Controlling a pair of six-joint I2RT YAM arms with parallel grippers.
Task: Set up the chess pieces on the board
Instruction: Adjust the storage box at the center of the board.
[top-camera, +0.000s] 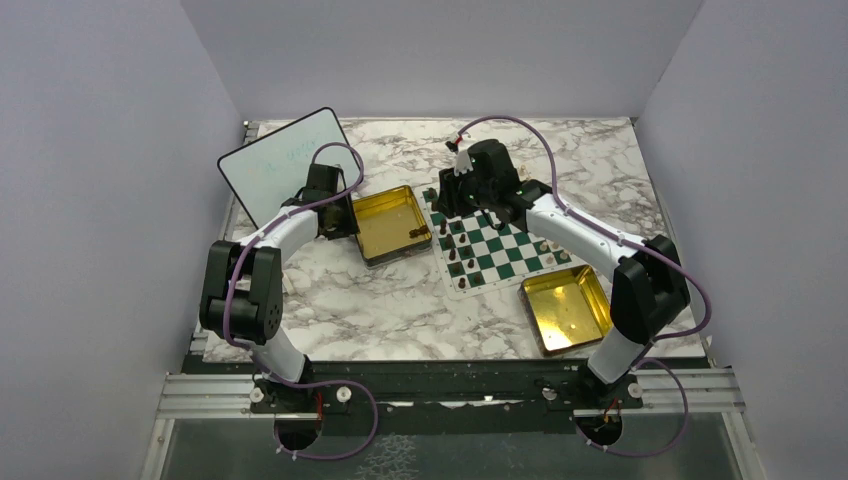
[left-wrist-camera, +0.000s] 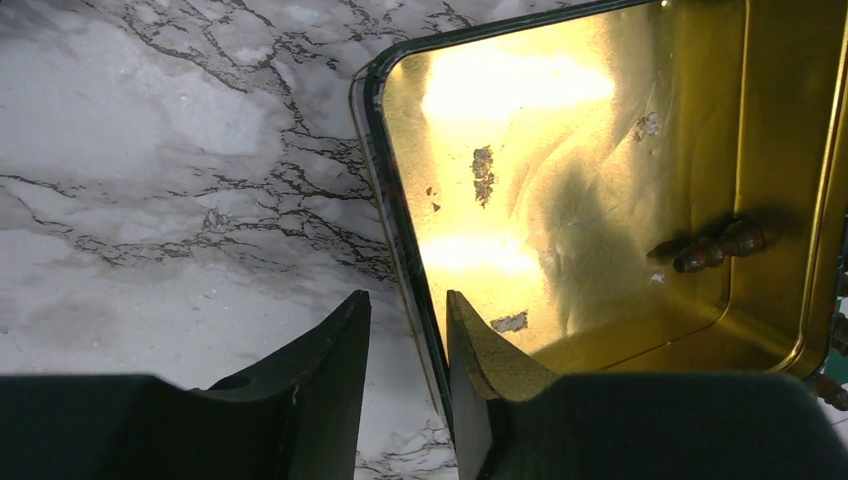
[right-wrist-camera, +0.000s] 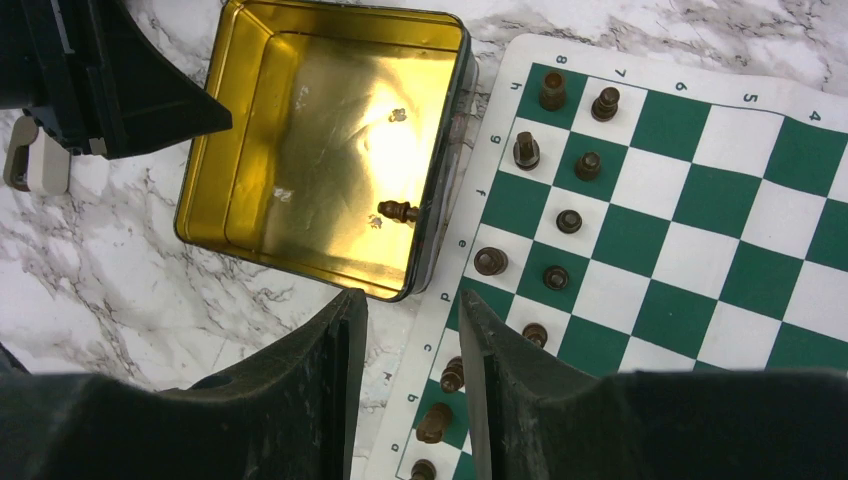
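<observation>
The green-and-white board (top-camera: 497, 250) lies right of centre, with several dark brown chess pieces (right-wrist-camera: 527, 150) standing in two columns along its left edge. One more dark piece (left-wrist-camera: 715, 247) lies on its side in the left gold tin (left-wrist-camera: 385, 180). My left gripper (left-wrist-camera: 408, 298) is open and straddles that tin's left rim, one finger outside and one inside. Over the board's left border, my right gripper (right-wrist-camera: 412, 298) hovers open with nothing between its fingers. A few more pieces (top-camera: 548, 250) stand at the board's right edge.
A second gold tin (top-camera: 566, 308) sits in front of the board's right corner. A white whiteboard with a black rim (top-camera: 275, 160) leans at the back left. The left tin (top-camera: 388, 222) nearly touches the board's left edge.
</observation>
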